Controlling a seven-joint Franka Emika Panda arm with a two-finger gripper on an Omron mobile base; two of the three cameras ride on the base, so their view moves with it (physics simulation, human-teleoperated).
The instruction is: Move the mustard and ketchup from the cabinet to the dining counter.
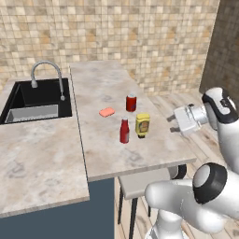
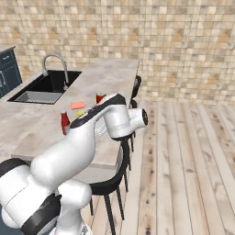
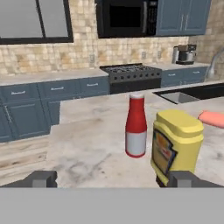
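1. Mustard (image 1: pixel 143 124) stands upright on the dining table (image 1: pixel 112 79), just beside the ketchup (image 1: pixel 124 130); the two bottles are close together but do not touch.
2. Seen from the left base camera, the ketchup is on the sink side of the mustard, and both stand near the table edge where the stool (image 1: pixel 140 183) is.
3. A red can (image 1: pixel 131 102) stands behind the mustard, further from that edge, and a flat orange-pink sponge (image 1: pixel 107 112) lies beside the can, toward the sink (image 1: pixel 37 105).
4. The tool (image 3: pixel 109 179) is spread wide and holds nothing; its two dark tips show at the bottom of the hand camera, one of them low in front of the mustard's base.
5. In the hand camera the mustard is near and partly cut by that tip, and the sponge behind the mustard is cut off at the right border.
6. From the right base camera the white arm (image 2: pixel 92 133) covers most of the mustard; only a small yellow part shows, with the ketchup at its left.
7. The mustard's label is too blurred to read.
8. Blue wall cabinets (image 3: pixel 181 16) show far behind the mustard, doors shut.
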